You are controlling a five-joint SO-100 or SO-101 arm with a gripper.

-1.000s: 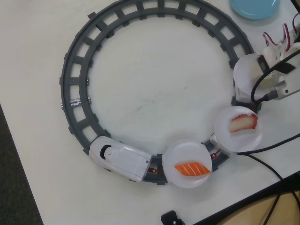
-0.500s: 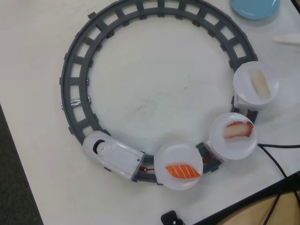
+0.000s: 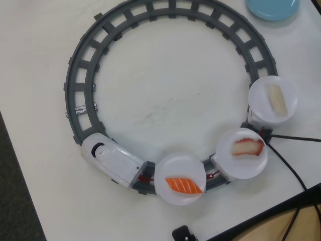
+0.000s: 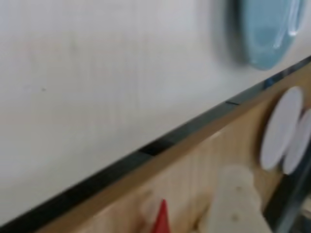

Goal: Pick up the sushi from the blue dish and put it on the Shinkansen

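White tabletop [image 3: 165, 95] fills the overhead view, dark floor strip down the left edge, wood-tone surface at bottom right with black cables [image 3: 293, 165] running off the table.

Overhead only: grey circular track [image 3: 83, 65] with the Shinkansen [image 3: 111, 159] on its lower arc, nose at lower left, pulling three cars, each topped by a round white plate. No arm visible in this view.

Plates, front to back:
- first plate [image 3: 179, 170]: orange striped salmon piece [image 3: 183, 185]
- second plate [image 3: 242, 161]: red-edged white piece [image 3: 247, 147]
- third plate [image 3: 287, 90]: the sushi [image 3: 276, 98], pale cream oblong, lying on the plate

Blue dish [image 3: 273, 8] sits at the top right outside the track, cropped by the frame edge; the visible part holds nothing.

Wrist only: blurry. Blue dish [image 4: 266, 34] at upper right on the white table, black table edge [image 4: 146, 148] running diagonally, wood surface below it with two white discs [image 4: 281, 128] overlapping at the right. Pale cream gripper part [image 4: 233, 204] and a red tip [image 4: 161, 218] at the bottom edge. Cannot tell whether the fingers are apart or together.

Count: 1 train, 3 cars/plates, 3 sushi pieces, 1 blue dish, 2 white discs.
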